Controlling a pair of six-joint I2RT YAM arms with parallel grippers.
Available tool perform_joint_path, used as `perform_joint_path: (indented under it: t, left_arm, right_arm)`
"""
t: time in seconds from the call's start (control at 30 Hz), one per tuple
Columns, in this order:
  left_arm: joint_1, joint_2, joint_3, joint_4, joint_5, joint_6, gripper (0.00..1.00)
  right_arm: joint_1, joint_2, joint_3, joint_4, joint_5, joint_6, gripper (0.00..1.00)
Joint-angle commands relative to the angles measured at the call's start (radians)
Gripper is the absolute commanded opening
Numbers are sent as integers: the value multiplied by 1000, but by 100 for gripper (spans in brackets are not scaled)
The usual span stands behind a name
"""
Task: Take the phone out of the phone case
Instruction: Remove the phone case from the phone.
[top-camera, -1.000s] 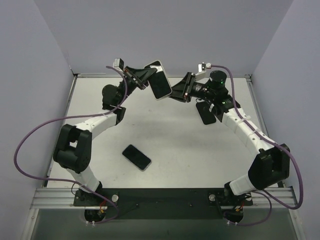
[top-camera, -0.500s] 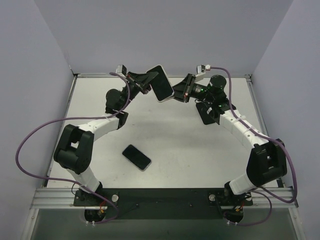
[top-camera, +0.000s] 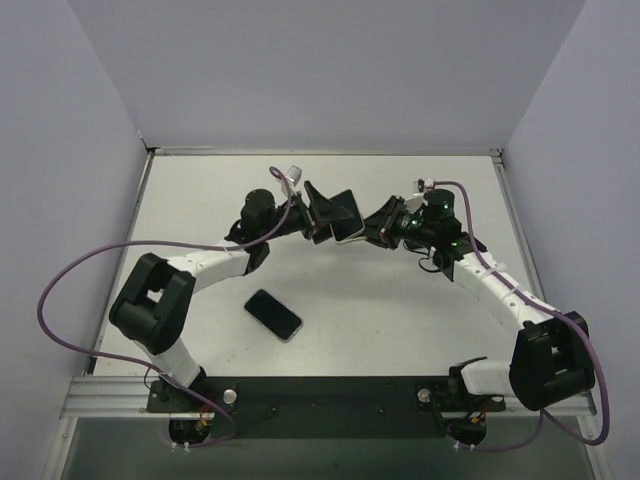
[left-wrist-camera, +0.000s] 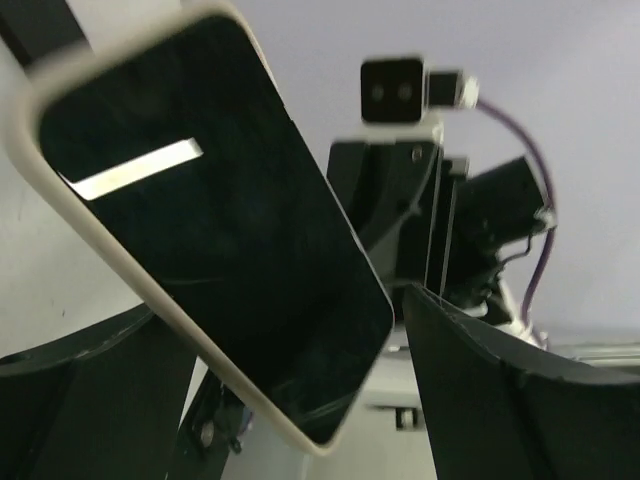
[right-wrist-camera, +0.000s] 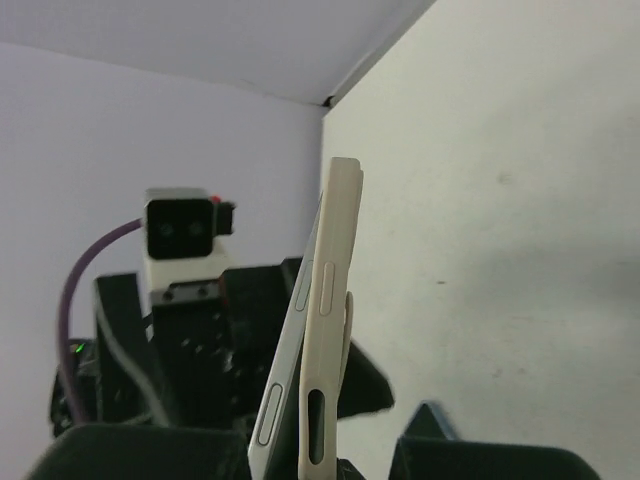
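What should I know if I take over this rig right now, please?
Left gripper: open by the phone case, held up over the table.
Right gripper: around the case's near end; it grips.
The phone sits in the case, with one end already lifted off it in the right wrist view.
A second phone lies on the table nearer the bases.
Done: the peel has started. Left: pull the phone fully free.

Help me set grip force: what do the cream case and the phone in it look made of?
The case is probably soft silicone or rubber: cream, matte, no glare. The phone has a glossy glass front mirroring a light strip; its silvery side looks like satin metal, possibly painted plastic.
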Motion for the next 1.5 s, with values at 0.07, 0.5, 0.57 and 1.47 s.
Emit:
perform_joint_path:
  t: [0.07,0.5,0.57,1.47]
  left_arm:
    - [-57,-124,88,-423,137,403,92]
    - [-97,-71,120,-686,-85,560,88]
    - [-97,-63,116,-691,-110,561,88]
    - [-95,136,77,-652,-130,548,80]
  right_arm:
    - [-41,-75,-11,-221,277,-238,0]
    - [251,31,147,-620,909,-654,0]
    - [264,73,139,-614,909,-673,0]
    - [342,407,82,-373,667,-679,0]
